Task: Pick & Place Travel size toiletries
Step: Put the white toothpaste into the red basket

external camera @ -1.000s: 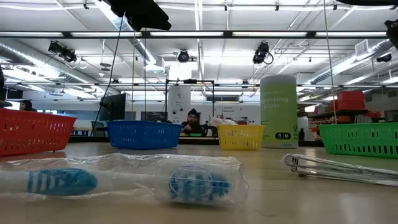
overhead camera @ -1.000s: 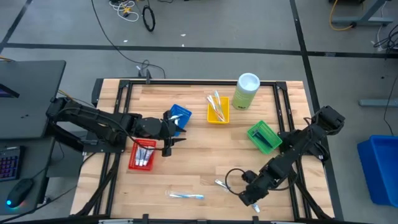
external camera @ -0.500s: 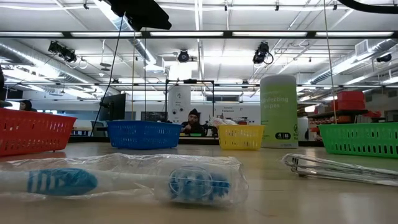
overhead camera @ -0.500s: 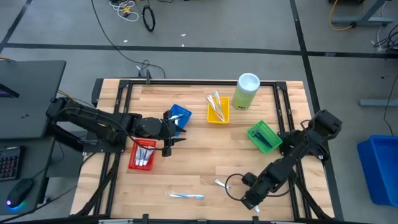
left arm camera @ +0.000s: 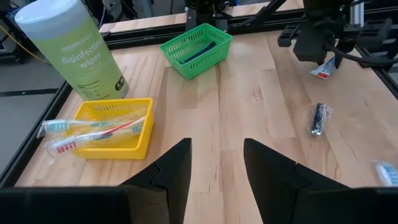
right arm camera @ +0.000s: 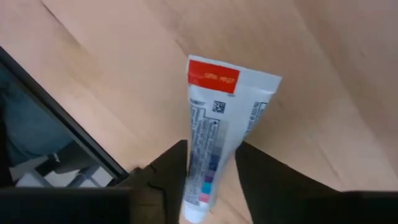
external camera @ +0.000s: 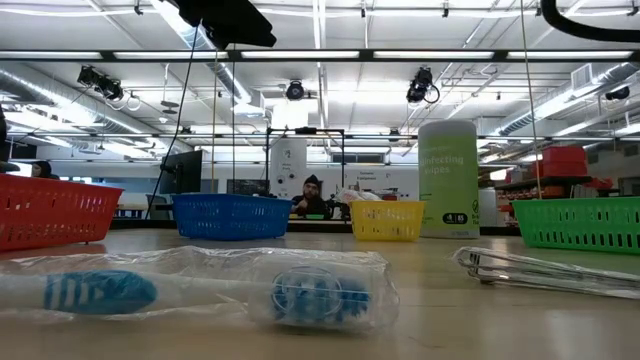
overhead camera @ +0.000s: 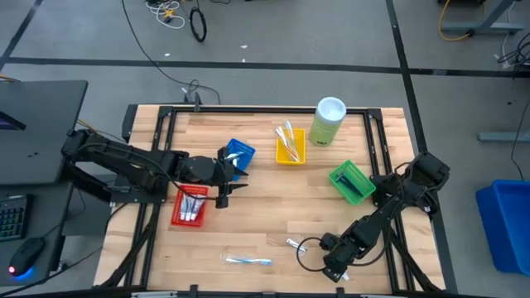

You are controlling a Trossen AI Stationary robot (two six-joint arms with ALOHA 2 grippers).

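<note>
A white mini tube with a red mark (right arm camera: 217,118) lies flat on the wood near the table's near edge; it also shows below the right gripper in the left wrist view, tube (left arm camera: 323,67). My right gripper (right arm camera: 211,148) (overhead camera: 331,266) points down over it, open, one finger on each side of its lower half. My left gripper (left arm camera: 216,146) (overhead camera: 232,187) waits open beside the red tray (overhead camera: 189,205). A wrapped blue-and-white toothbrush (overhead camera: 247,260) (external camera: 200,290) and a dark wrapped razor (left arm camera: 318,118) lie flat on the table. My right gripper stands astride the tube's lower half (right arm camera: 208,168), coming from above with the fingers (right arm camera: 171,171) close along its two long edges. I cannot tell whether they touch it. The tube lies on the table.
The yellow tray (left arm camera: 112,127) (overhead camera: 290,145) holds toothbrushes. The green tray (overhead camera: 350,182), the blue tray (overhead camera: 238,154) and the tall pale-green canister (overhead camera: 328,121) stand farther back. The table's black near rail (right arm camera: 62,118) runs close to the tube. A person sits in the room beyond the table.
My right arm has folded lower, and its gripper has crept a little toward the table's near edge, over the tube. The tube, the toothbrush and the razor have not moved.
</note>
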